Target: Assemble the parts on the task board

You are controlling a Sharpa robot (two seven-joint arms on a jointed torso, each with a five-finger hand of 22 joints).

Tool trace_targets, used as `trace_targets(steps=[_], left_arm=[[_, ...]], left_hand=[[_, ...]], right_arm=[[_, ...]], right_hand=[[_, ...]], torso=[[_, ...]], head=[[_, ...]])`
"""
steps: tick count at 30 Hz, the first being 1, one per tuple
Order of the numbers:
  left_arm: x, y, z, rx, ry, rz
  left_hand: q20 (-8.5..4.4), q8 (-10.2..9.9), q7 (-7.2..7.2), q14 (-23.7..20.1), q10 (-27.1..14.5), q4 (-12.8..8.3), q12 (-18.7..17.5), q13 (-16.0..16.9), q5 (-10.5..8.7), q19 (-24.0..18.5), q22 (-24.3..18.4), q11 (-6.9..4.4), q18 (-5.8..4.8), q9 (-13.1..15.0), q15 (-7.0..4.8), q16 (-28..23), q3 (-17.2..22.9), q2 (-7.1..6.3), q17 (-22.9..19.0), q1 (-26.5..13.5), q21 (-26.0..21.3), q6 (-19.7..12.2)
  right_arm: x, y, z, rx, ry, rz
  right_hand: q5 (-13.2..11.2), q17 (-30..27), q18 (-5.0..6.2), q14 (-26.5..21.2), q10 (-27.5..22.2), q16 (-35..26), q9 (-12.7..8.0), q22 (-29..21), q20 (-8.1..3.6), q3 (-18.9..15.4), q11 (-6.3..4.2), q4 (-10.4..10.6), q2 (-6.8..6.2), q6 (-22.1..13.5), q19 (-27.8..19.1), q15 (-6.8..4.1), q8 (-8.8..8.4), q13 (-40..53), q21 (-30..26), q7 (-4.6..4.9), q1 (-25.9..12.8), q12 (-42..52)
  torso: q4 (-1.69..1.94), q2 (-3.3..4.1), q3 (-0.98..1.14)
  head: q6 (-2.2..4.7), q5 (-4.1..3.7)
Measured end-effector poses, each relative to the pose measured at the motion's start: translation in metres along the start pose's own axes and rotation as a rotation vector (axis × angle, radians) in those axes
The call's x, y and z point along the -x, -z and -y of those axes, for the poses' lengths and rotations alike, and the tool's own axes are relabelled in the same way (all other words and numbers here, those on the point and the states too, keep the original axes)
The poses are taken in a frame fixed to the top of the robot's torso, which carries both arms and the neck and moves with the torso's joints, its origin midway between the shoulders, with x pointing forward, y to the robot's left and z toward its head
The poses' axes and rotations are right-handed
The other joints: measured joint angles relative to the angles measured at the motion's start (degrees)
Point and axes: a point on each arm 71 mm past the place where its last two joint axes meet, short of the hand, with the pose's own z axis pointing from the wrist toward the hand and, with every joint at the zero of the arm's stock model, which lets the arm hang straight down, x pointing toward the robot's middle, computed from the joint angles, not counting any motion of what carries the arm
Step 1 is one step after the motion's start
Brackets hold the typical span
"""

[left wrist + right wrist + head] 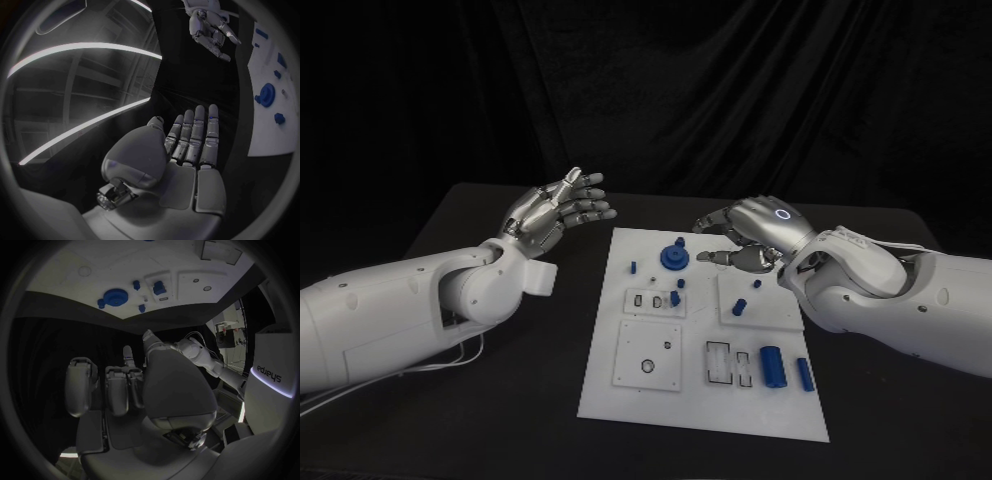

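White flat rectangular task board (646, 400) sits mid black desk (488, 420); you've blue round knobbed part (674, 257) at its far end. Left hand (557, 212) released, fingers straight. Right hand (750, 232) over far edge, curled, empty.

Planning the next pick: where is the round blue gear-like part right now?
In the head view the round blue part stands at the far end of the task board, just left of the right hand, whose fingers nearly reach it.
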Motion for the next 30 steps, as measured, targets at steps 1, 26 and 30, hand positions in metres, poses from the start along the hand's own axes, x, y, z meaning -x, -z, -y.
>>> trace_targets(steps=[1, 26, 30], left_arm=[[0.000, -0.003, -0.001, 0.007, -0.003, 0.001], [-0.035, -0.046, -0.034, 0.334, -0.664, -0.291], [-0.051, -0.055, -0.033, 0.343, -0.836, -0.370]], left_hand=[[-0.03, 0.44, 0.38, 0.99, 1.45, 0.00, 1.20, 0.65, 0.00, 0.89, 0.60, -0.45, 0.01, 0.05, -0.39, 1.87, 0.00, 0.00, 0.72, 0.00, 1.19, 0.86], [-3.06, 1.59, 0.38, 7.84, 11.62, 0.02, 24.90, 46.17, -11.23, -2.35, 23.12, -3.21, 0.00, -0.92, -2.96, 37.96, 15.88, -6.18, 35.87, 3.03, 29.29, -0.71], [-3.65, 1.59, 0.59, 28.26, 32.47, 0.00, 34.15, 59.28, -14.49, -0.84, 27.80, -4.06, 0.01, -0.76, -3.78, 44.09, 16.43, -7.27, 53.65, 0.04, 34.72, 0.98]], right_arm=[[-0.001, 0.001, 0.002, -0.006, 0.001, -0.002], [0.001, 0.018, 0.040, -0.123, 0.028, -0.071], [0.001, 0.018, 0.042, -0.128, 0.031, -0.079]], right_hand=[[0.23, 0.00, 0.00, 0.00, 0.00, 0.00, 0.01, 0.00, 0.00, 0.16, 0.00, 0.16, 0.17, 0.27, 0.00, 0.00, 0.04, 0.00, 0.00, 0.04, 0.18, 0.00], [2.88, 0.00, 0.00, 0.00, 0.00, -0.33, -0.12, -0.01, 0.00, 0.94, -0.01, -0.63, 1.29, 1.12, 0.00, 0.00, 0.04, 0.04, 0.00, 0.31, 2.03, 0.00], [2.88, 0.00, 0.00, 0.00, 0.00, -0.33, -0.12, -0.01, 0.00, 0.94, -0.01, -0.31, 1.29, 1.12, 0.00, 0.00, 0.04, 0.04, 0.00, 0.31, 2.03, 0.00]], torso=[[-0.11, -0.39, 0.12], [-2.25, -7.19, 3.40], [-2.80, -7.47, 3.67]], head=[[-0.24, 0.18], [-6.28, 2.41], [-6.66, 3.02]])
